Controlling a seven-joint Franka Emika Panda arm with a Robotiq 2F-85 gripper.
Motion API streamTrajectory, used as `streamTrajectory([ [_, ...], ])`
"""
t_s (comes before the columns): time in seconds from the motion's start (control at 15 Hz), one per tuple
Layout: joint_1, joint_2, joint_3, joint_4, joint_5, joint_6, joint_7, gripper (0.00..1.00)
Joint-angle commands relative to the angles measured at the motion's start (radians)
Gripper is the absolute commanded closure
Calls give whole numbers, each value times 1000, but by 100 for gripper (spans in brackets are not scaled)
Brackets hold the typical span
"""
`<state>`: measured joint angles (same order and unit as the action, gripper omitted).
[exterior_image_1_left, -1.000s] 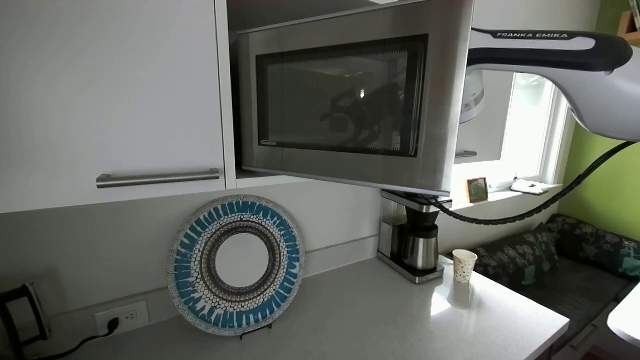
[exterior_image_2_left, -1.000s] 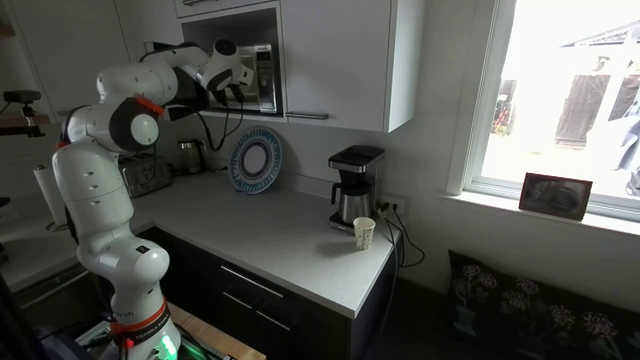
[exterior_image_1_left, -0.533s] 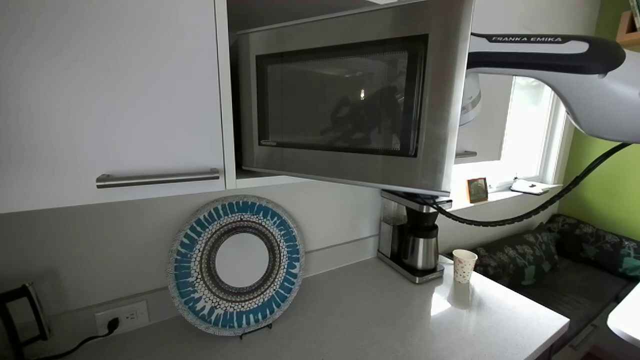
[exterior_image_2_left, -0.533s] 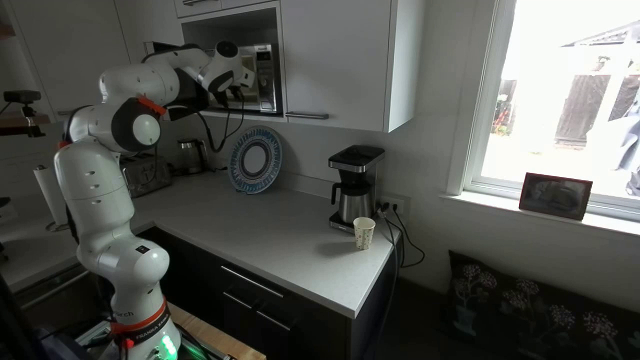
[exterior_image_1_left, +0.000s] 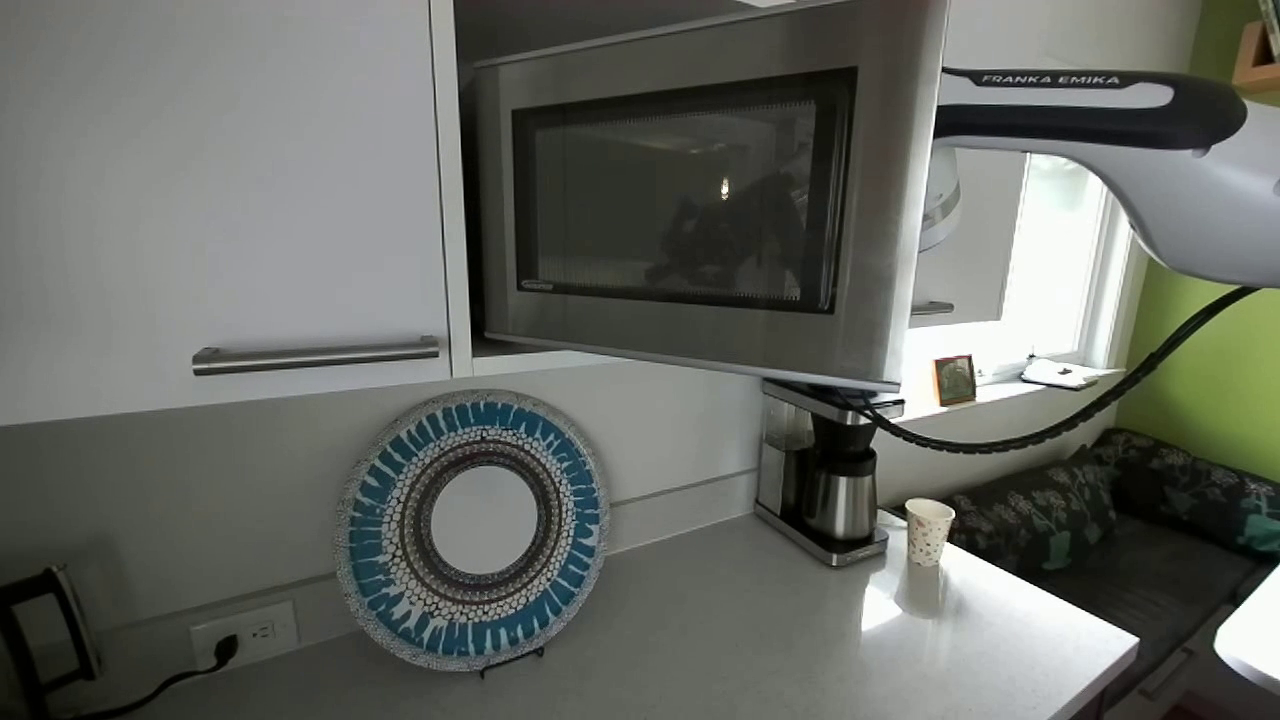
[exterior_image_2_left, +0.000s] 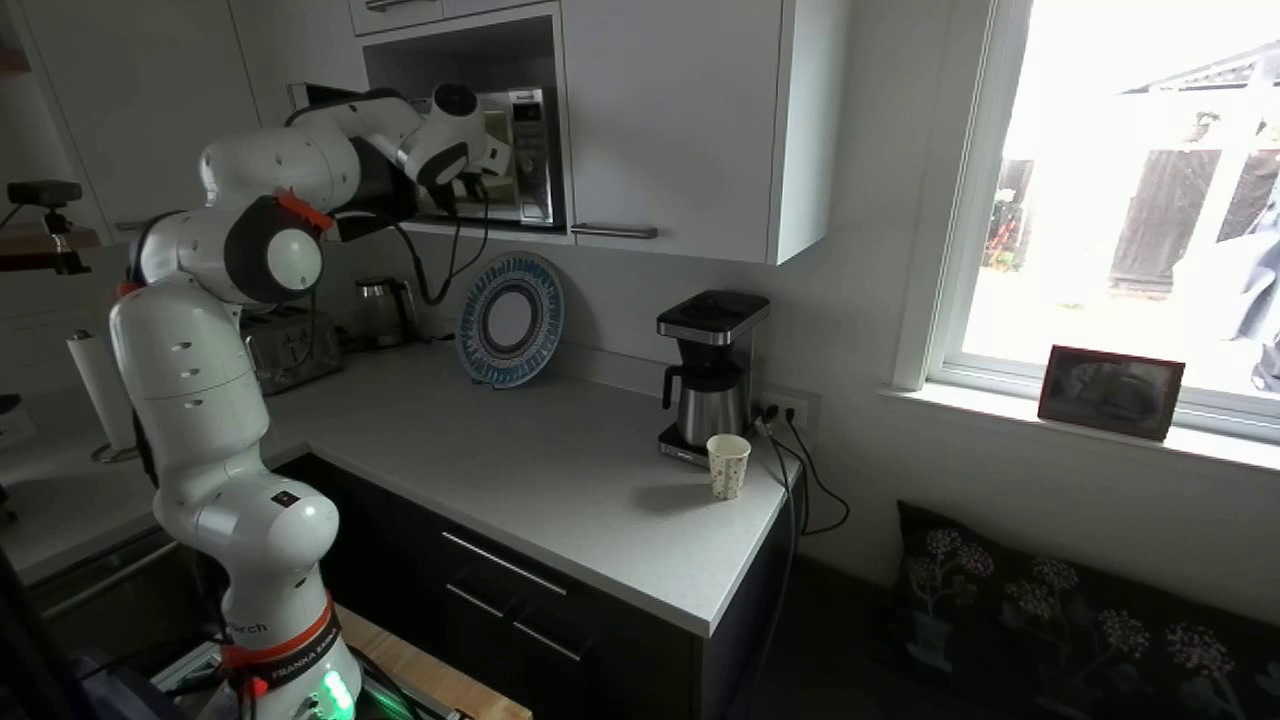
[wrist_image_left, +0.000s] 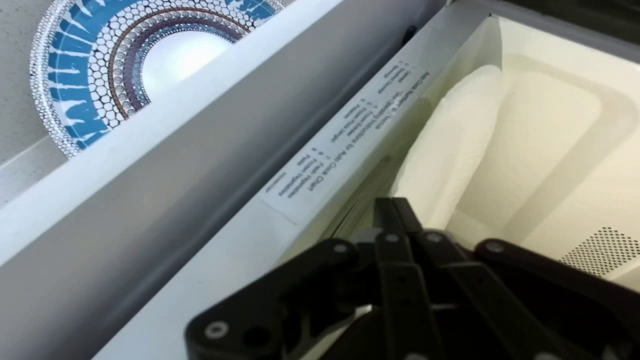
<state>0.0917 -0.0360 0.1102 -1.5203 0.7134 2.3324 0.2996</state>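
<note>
In the wrist view my gripper (wrist_image_left: 392, 200) is shut, its black fingertips together with nothing visible between them. It reaches into the cream-coloured cavity (wrist_image_left: 555, 115) of a microwave. A white, rounded, elongated object (wrist_image_left: 452, 145) lies inside just beyond the fingertips; whether they touch it I cannot tell. Beside it runs the front frame with a printed cook-chart label (wrist_image_left: 345, 135). In an exterior view the microwave door (exterior_image_1_left: 690, 340) stands swung out, and the gripper shows only as a dark shape through its window. The microwave's control panel (exterior_image_2_left: 532, 150) is visible beyond the arm's wrist (exterior_image_2_left: 450, 135).
A white cabinet shelf edge (wrist_image_left: 125, 130) borders the microwave. Below it a blue-patterned round plate (exterior_image_1_left: 385, 530) leans on the counter wall. Farther along stand a coffee maker (exterior_image_2_left: 712, 320) and a paper cup (exterior_image_2_left: 728, 468). A closed cupboard door (exterior_image_2_left: 670, 120) adjoins the microwave niche.
The gripper's dark shape behind the door window has narrowed as its fingers shut. The arm has shifted slightly, a little left and down in the view with the door.
</note>
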Motion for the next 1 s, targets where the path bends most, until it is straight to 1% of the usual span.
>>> streamTrajectory([
  [0.0,4,-27,-6,-5,13,-18,11,100],
  [0.27,8,-95,1,-34,-22,-28,50,100],
  [0.47,9,-166,-4,-75,-17,-56,26,100],
  [0.8,8,-321,-23,-198,-7,-98,-9,100],
  [0.93,9,-385,-34,-248,-13,-136,-28,100],
])
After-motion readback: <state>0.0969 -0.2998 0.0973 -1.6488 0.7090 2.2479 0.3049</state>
